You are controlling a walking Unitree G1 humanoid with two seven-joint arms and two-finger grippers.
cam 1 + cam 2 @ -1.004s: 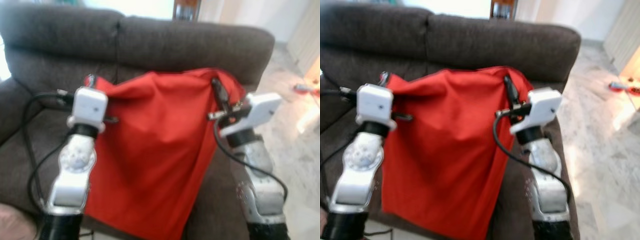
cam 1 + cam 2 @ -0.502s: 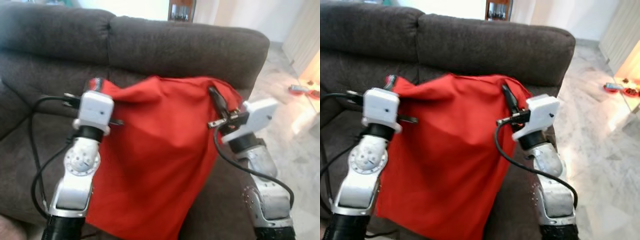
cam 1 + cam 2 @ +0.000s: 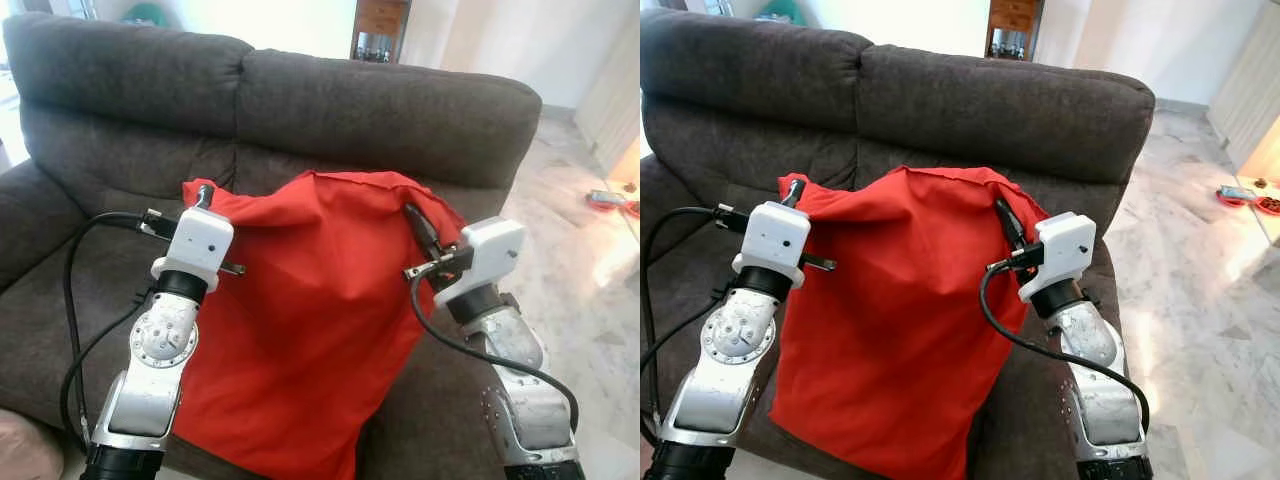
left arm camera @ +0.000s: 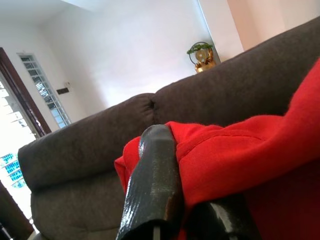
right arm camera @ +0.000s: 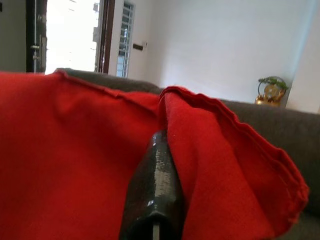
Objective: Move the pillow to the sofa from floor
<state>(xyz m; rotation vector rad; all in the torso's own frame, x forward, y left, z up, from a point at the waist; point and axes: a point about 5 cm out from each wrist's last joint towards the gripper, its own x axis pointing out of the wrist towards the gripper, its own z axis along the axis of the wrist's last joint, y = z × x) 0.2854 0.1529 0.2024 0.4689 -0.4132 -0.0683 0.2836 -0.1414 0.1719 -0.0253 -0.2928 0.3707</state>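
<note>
A red pillow (image 3: pixel 310 310) hangs in front of the dark brown sofa (image 3: pixel 330 105), held up by both top corners above the seat. My left gripper (image 3: pixel 203 194) is shut on its upper left corner; in the left wrist view the black finger (image 4: pixel 152 187) presses into the red fabric (image 4: pixel 260 165). On the upper right corner my right gripper (image 3: pixel 418 222) is shut too, with red cloth (image 5: pixel 75 165) folded around its finger (image 5: pixel 156 192). The pillow's lower end sags just inside the seat's front edge.
The sofa's left armrest (image 3: pixel 30 225) lies beside my left arm. Marble floor (image 3: pixel 600 270) opens to the right, with small objects (image 3: pixel 612 199) lying on it. A wooden cabinet (image 3: pixel 378 28) stands behind the sofa back.
The camera has drawn back and tilted, so the sofa shows more fully. Both grippers keep hold of the pillow's corners and it sits slightly lower against the backrest.
</note>
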